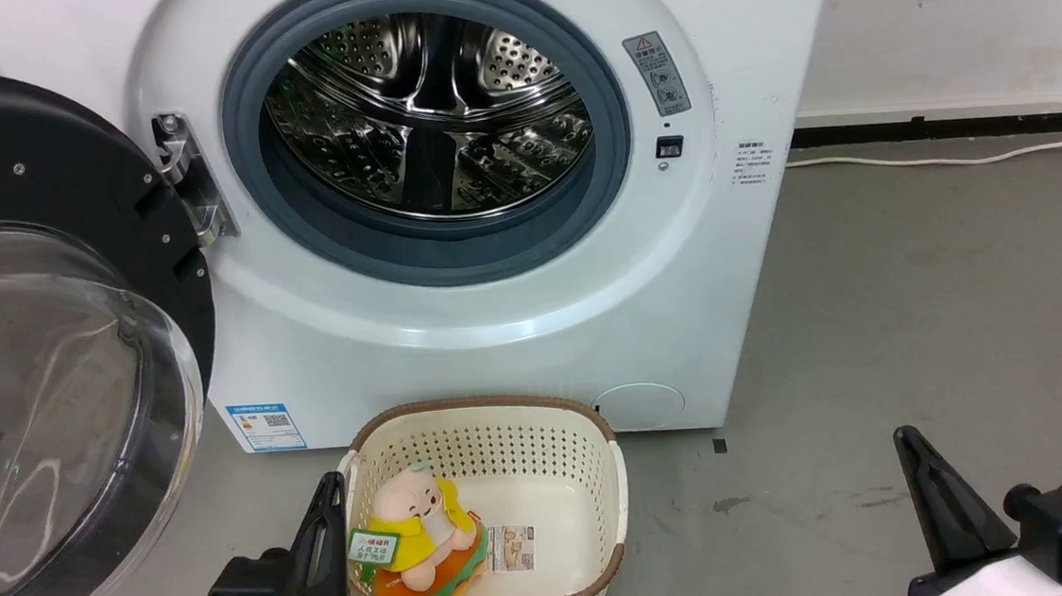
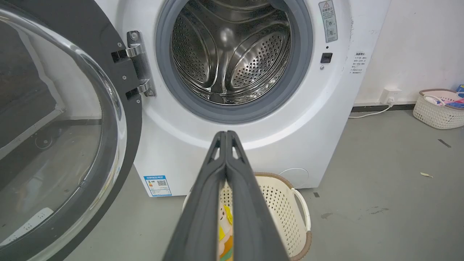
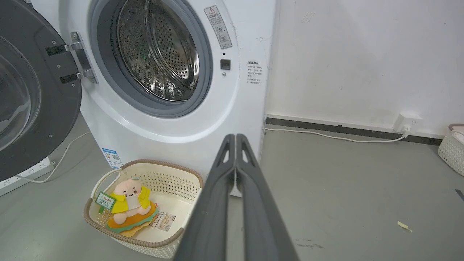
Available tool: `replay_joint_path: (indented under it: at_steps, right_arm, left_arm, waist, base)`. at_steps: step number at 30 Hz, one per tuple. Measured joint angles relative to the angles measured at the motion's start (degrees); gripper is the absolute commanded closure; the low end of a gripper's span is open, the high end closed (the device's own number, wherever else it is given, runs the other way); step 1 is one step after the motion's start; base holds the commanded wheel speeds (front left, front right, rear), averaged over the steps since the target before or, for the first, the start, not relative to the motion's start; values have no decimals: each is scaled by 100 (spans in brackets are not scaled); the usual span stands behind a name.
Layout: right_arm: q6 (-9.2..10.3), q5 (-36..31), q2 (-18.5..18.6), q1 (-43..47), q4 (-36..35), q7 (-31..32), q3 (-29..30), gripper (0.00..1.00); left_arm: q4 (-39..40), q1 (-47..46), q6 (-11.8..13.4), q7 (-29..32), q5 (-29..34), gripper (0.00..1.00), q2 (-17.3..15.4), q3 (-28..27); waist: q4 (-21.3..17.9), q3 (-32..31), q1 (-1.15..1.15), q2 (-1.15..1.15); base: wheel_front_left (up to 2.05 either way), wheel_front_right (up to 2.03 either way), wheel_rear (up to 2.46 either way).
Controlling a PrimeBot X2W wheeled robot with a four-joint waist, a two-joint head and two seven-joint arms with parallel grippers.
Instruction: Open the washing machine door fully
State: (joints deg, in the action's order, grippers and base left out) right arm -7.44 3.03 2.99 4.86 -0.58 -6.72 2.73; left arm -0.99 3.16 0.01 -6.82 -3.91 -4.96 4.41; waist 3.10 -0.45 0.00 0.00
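Grey floor [image 1: 920, 305] is carrying the washer [image 1: 496, 339], and its door [image 1: 44, 374] is standing wide open to our left.

We are holding the left claw [image 1: 328, 489] by the basket [image 1: 599, 444] and the right claw [image 1: 907, 444] over bare floor, well apart from the washer, both low, pinched flat and gripping nothing. The door is hanging on its hinge [image 1: 190, 183] left of the drum [image 1: 431, 116], up and left of the left claw, inner side facing us. We are judging the left arm far nearer. Any further opening would be swinging leftward and back around that upright hinge line, so the left claw would be pushing the inner face.
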Motion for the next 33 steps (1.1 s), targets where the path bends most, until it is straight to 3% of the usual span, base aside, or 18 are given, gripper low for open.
replay_joint_path:
  at_steps: [33]
  right_arm:
    - [0,-158,0,-218,23,391,-156,100]
  left_arm:
    - [51,-137,0,392,186,100,96,-257]
  waist:
    - [-185,27,0,0]
  base:
    - [0,0,0]
